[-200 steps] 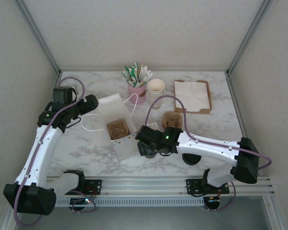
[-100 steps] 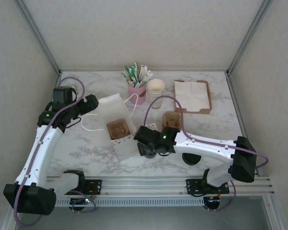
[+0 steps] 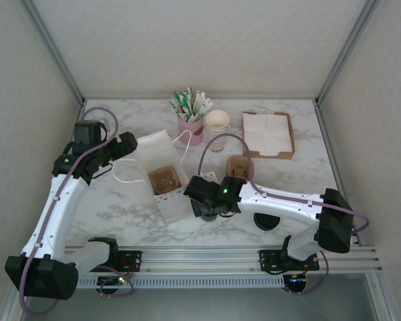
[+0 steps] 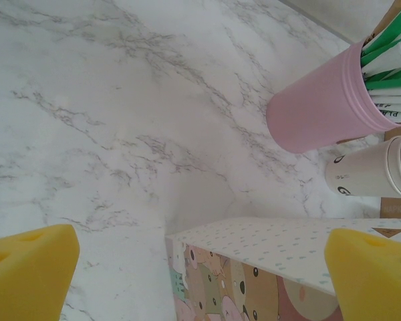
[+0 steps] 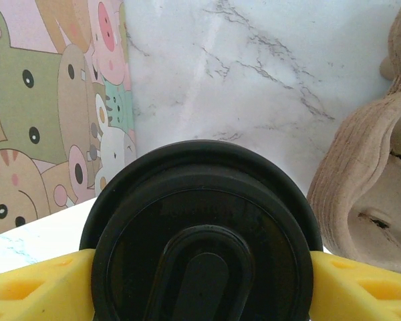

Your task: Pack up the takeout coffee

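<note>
The takeout coffee (image 5: 200,234) shows its round black lid from above in the right wrist view, standing on the marble beside the cartoon-printed paper bag (image 5: 53,100). My right gripper (image 5: 199,289) has a yellow finger against each side of the lid, closing on the cup. From above, that gripper (image 3: 210,206) covers the cup, just right of the bag (image 3: 162,150). My left gripper (image 3: 128,144) hangs open at the bag's far left end; its yellow fingertips (image 4: 30,267) straddle the bag's edge (image 4: 267,254) without touching it.
A brown pulp cup carrier (image 3: 166,179) sits in the bag's mouth; another carrier (image 3: 239,166) lies right of the cup. At the back stand a pink cup of packets (image 3: 191,127), stacked cream cups (image 3: 218,127) and a napkin tray (image 3: 267,134).
My right gripper has narrowed around the coffee cup and the right arm has edged slightly left. The left arm has not moved.
</note>
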Controlling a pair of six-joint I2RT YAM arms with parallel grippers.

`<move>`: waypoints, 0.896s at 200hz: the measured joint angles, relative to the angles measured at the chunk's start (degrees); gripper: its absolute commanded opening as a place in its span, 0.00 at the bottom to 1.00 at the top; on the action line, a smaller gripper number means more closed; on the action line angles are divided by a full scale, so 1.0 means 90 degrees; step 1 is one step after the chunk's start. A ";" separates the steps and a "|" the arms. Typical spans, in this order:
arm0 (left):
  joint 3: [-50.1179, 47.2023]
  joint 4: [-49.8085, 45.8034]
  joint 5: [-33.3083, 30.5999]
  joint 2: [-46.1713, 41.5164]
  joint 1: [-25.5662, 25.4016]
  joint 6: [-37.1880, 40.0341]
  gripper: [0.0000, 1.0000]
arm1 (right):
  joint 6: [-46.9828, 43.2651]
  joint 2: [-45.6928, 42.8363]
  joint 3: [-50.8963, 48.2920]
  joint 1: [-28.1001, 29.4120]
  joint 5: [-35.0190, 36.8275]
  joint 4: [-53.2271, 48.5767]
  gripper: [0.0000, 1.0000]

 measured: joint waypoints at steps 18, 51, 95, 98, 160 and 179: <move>0.0000 0.0000 0.0000 0.0000 0.0000 0.0000 0.95 | 0.0000 0.0012 0.0022 0.0000 0.0017 -0.0002 0.73; 0.0000 0.0000 0.0000 0.0000 0.0000 0.0000 0.95 | 0.0000 0.0007 0.0024 0.0000 0.0019 -0.0007 0.70; 0.0000 0.0000 0.0000 0.0000 0.0000 0.0000 0.96 | 0.0000 -0.0109 0.0024 0.0000 0.0063 -0.0075 0.69; 0.0000 0.0000 0.0000 0.0000 0.0000 0.0000 0.96 | -0.0002 -0.0129 0.0024 0.0000 0.0075 -0.0085 0.69; 0.0085 -0.0066 0.0187 0.0012 -0.0002 -0.0056 0.99 | -0.0204 -0.0835 0.0284 0.0000 0.0289 -0.0498 0.69; 0.0471 -0.0311 0.0209 0.0085 -0.0002 -0.0090 1.00 | -0.0321 -0.1005 0.0612 -0.0002 0.0469 -0.0840 0.68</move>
